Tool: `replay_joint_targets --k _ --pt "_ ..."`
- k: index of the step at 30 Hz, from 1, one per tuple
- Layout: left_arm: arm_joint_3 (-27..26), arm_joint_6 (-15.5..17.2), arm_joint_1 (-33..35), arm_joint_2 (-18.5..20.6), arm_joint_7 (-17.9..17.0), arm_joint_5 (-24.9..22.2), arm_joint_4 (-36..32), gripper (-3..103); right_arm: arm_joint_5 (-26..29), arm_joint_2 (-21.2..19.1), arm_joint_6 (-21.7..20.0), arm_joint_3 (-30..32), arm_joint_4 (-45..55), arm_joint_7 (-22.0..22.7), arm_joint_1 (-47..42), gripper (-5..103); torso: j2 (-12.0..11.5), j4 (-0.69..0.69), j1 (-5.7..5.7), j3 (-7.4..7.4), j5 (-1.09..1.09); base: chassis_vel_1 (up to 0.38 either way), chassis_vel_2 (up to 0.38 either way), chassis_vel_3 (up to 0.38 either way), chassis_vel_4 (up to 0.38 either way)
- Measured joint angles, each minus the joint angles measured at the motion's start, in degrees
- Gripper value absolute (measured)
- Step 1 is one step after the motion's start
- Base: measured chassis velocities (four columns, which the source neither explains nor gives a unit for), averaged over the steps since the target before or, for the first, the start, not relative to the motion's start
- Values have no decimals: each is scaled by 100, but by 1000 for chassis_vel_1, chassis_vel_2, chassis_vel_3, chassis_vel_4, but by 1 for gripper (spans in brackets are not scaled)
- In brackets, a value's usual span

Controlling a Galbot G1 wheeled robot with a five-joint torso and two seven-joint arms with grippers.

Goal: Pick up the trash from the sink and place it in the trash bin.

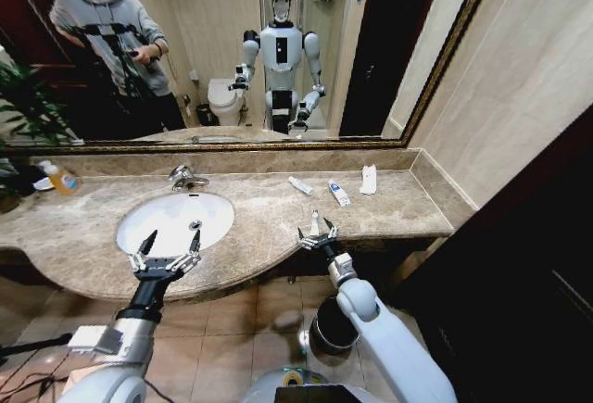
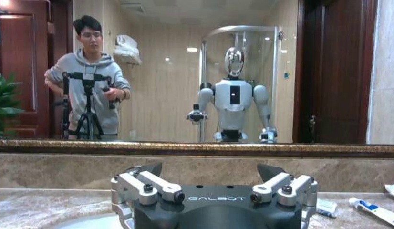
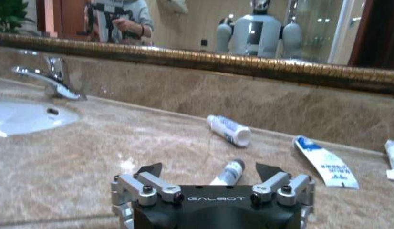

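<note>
The trash lies on the beige countertop, right of the white sink (image 1: 167, 222): a small white tube (image 1: 299, 185), a blue-printed tube (image 1: 339, 193) and a flat white wrapper (image 1: 369, 179). Another small tube (image 3: 227, 172) lies on the counter between the fingers of my open right gripper (image 1: 317, 233) (image 3: 210, 170), near the counter's front edge. My left gripper (image 1: 167, 253) (image 2: 210, 171) hovers open above the sink's front rim, holding nothing. The black trash bin (image 1: 330, 325) stands on the floor under my right arm.
A chrome faucet (image 1: 185, 178) stands behind the basin. An orange-yellow bottle (image 1: 60, 179) and a plant (image 1: 23, 111) are at the far left. A mirror (image 1: 371, 51) runs along the back wall, and a dark door (image 1: 528, 273) stands on the right.
</note>
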Motion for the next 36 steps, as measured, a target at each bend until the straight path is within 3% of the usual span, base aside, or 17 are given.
replay_joint_targets --k 5,11,13,15,16,18,20,26,29,36 --pt "0 0 0 0 0 0 0 100 -78 27 51 31 -163 -105 -31 88 0 0 0 0 0 0 0 0 0" --pt "0 0 0 0 0 0 0 100 -127 0 145 109 -203 -191 -38 62 0 0 0 0 0 0 0 0 0" --pt "0 0 0 0 0 0 0 100 -124 -18 152 114 -205 -191 -36 62 0 0 0 0 0 0 0 0 0" --pt "0 0 0 0 0 0 0 100 -112 -25 158 114 -209 -182 -33 46 0 0 0 0 1 0 0 0 0" --pt "0 0 0 0 0 0 0 100 -112 -25 158 114 -209 -182 -33 46 0 0 0 0 1 0 0 0 0" --pt "0 0 0 0 0 0 0 100 -92 -8 188 89 -210 -122 -60 35 0 0 0 0 1 0 0 0 0" --pt "0 0 0 0 0 0 0 100 -93 -5 204 80 -210 -114 -77 35 0 0 0 0 1 0 0 0 0" --pt "0 0 0 0 0 0 0 100 -125 -85 366 76 -218 -54 -98 8 0 0 -1 -1 0 0 0 0 0" --pt "0 0 0 0 0 0 0 100 -110 -145 385 77 -187 -25 -72 2 0 0 -1 0 0 0 0 0 0" --pt "0 0 0 0 0 0 0 100 -98 -195 504 112 -131 23 -97 0 0 0 -1 0 1 0 0 0 0"
